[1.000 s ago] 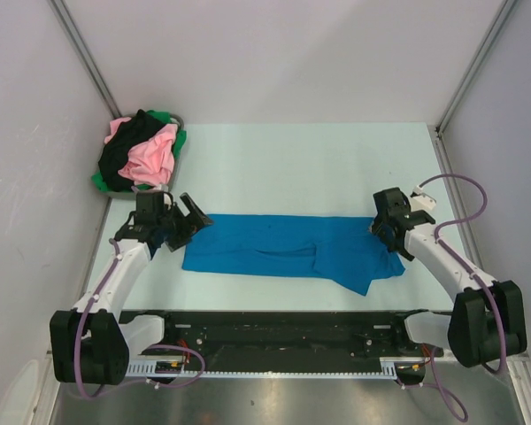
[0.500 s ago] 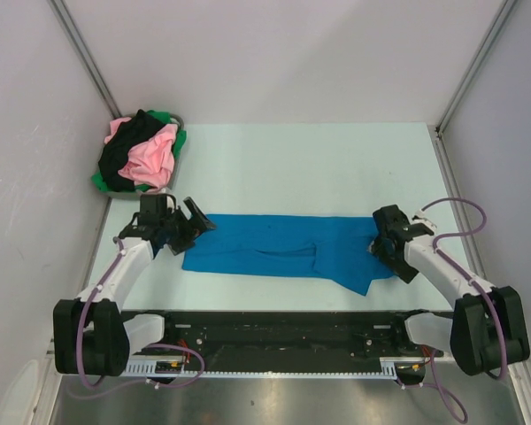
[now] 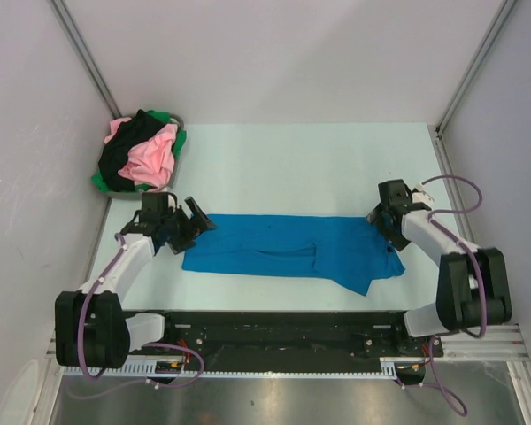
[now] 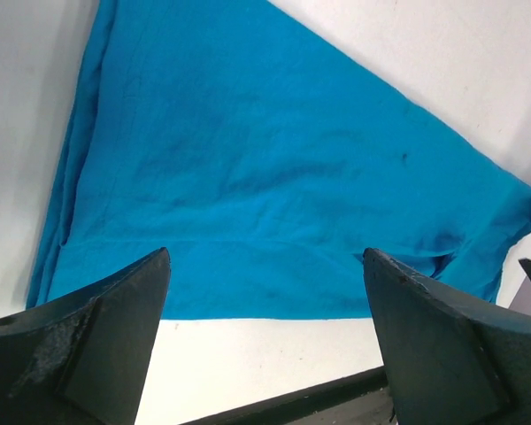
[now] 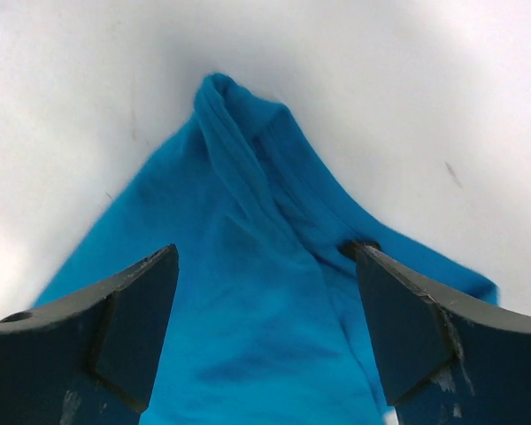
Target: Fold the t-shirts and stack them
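Far left corner: round grey basket [image 3: 117, 192] stuffed with a crumpled pink shirt [image 3: 155, 155], black shirt [image 3: 124, 158] and green shirt [image 3: 168, 118], heaped, not folded. My left gripper [image 3: 188, 223] sits nearer to me than the basket, at the left end of the bright blue cotton t-shirt [image 3: 283, 248]. Its jaws are spread wide with nothing gripped. In the left wrist view both dark fingers [image 4: 88, 345] frame the shirt's left part, cloth lying flat on the pale table [image 3: 301, 168]. The blue t-shirt lies as a long flat strip across the near half of the table, running left to right between my two grippers, one flap jutting toward the near edge on its right part. My right gripper [image 3: 388, 217] is at the shirt's right end, jaws apart. The right wrist view shows a bunched ridge of blue cloth running up between the fingers [image 5: 115, 328]; whether the tips touch it I cannot tell, no clamp visible
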